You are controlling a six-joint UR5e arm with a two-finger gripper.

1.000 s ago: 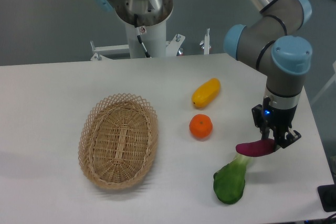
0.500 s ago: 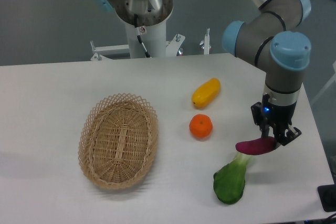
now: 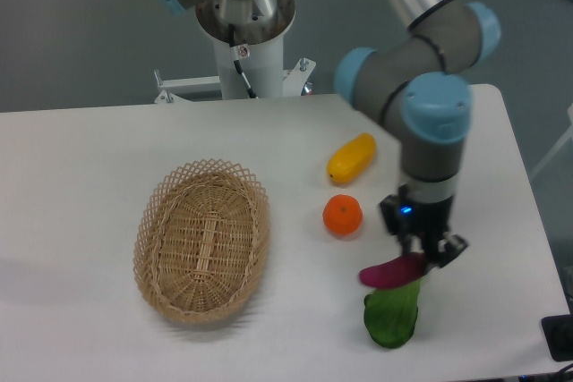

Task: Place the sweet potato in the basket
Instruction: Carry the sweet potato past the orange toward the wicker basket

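Pincer (image 3: pixel 423 257) clenched on the sweet potato (image 3: pixel 391 271), apparently near one end; it could twist loose before reaching the basket (image 3: pixel 202 240) at nine o'clock.

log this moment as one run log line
phase: carry | pincer: shut on sweet potato, lifted above leafy green | basket: empty, to the left | orange lies between | next: move left to basket

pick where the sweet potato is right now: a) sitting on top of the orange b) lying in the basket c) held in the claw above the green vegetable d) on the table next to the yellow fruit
c: the magenta sweet potato is pinched in the claw, just over the top end of the green vegetable, while the basket holds nothing.
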